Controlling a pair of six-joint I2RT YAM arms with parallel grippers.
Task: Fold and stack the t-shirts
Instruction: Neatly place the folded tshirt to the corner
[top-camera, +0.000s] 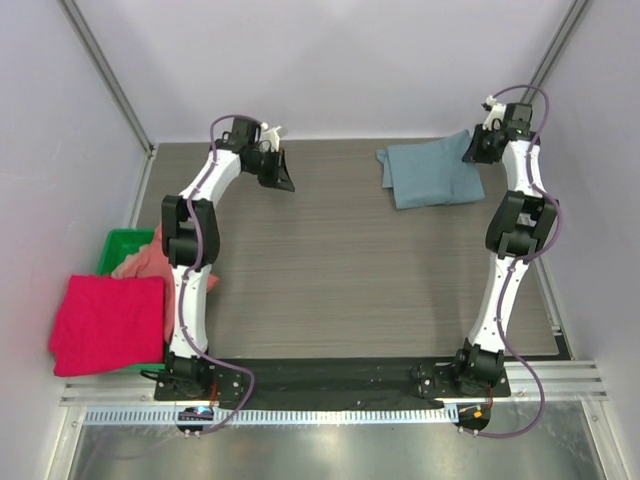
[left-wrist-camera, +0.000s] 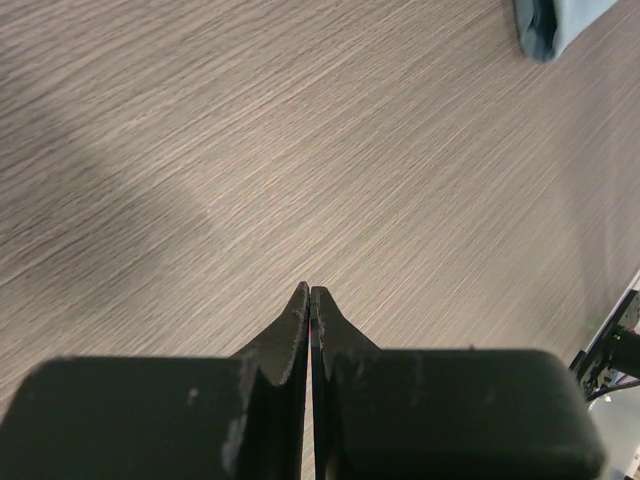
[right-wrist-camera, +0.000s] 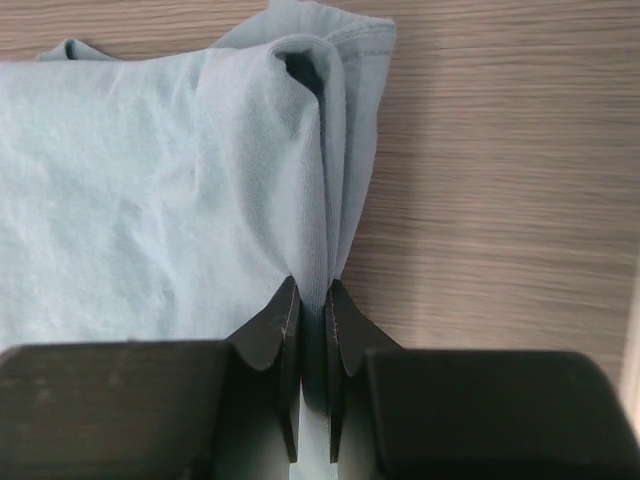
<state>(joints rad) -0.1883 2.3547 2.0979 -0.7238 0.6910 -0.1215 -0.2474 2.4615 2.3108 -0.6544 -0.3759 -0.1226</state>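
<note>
At the far right of the table (top-camera: 340, 280), the slate-blue t-shirt (top-camera: 430, 172) lies folded, a pleat at its right edge clamped between the 2 fingers of the right gripper (right-wrist-camera: 312, 290). At the far left, the left gripper (left-wrist-camera: 310, 292) is held over bare wood, its fingers pressed together on nothing. At the near left, the salmon-pink t-shirt (top-camera: 140, 260) and the crimson-pink t-shirt (top-camera: 108, 322) are heaped on the green bin (top-camera: 122, 243).

**White links, black joints, purple cables**

The left arm (top-camera: 185, 290) and right arm (top-camera: 497, 290) share one build: slim white links between bulky black joint housings, on black bases. A purple cable loops along each from base to wrist. The left gripper (left-wrist-camera: 310, 292) and right gripper (right-wrist-camera: 312, 285) are matte black, and their fingers (left-wrist-camera: 285, 345) taper to points, with pale scuffs along the edges
</note>
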